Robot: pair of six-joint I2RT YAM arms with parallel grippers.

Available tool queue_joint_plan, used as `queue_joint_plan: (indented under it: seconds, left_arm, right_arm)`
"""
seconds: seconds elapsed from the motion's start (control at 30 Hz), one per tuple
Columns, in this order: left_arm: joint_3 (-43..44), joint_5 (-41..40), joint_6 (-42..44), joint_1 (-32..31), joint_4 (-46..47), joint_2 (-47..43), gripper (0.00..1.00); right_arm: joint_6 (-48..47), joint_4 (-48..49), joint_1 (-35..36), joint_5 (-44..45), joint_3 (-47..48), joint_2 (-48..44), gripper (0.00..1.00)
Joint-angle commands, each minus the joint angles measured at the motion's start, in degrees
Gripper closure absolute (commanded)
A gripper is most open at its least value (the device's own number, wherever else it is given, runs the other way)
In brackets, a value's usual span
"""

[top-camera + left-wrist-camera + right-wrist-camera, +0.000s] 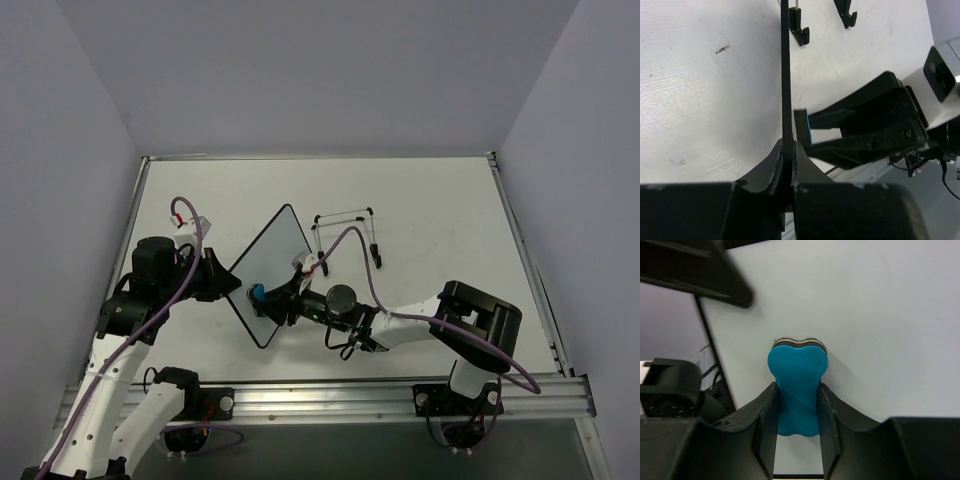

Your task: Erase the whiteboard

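The whiteboard [272, 262], white with a thin black rim, is held tilted above the table. My left gripper [226, 283] is shut on its left rim; in the left wrist view the board shows edge-on [786, 75] between my fingers [788, 150]. My right gripper [268, 297] is shut on the blue bone-shaped eraser [258, 294]. In the right wrist view the eraser [797, 385] is pinched at its waist and its felt end touches the white board face [865, 315]. No scribbles show on the board face in view.
A thin wire board stand [345, 232] with black feet lies on the white table behind the board; its feet show in the left wrist view [802, 30]. The metal rail [400, 395] runs along the near edge.
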Motion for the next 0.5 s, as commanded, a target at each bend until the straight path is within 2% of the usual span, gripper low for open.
queue_joint_plan:
  seconds: [0.0,0.2,0.47]
  left_arm:
    - [0.2,14.2,-6.0,-1.7,0.7,-0.2,0.98]
    - [-0.6,15.0,-7.0,-1.7,1.8,-0.3,0.98]
    - [0.0,15.7,-6.9,-1.7,1.4,0.1,0.98]
  right_arm:
    - [1.2,0.3,-5.4,1.5,-2.7,2.7,1.0]
    - [4.4,6.6,-10.5,4.4,-8.9,4.8,1.0]
    - [6.9,11.4,-11.3,6.3,-10.4,8.8,1.0]
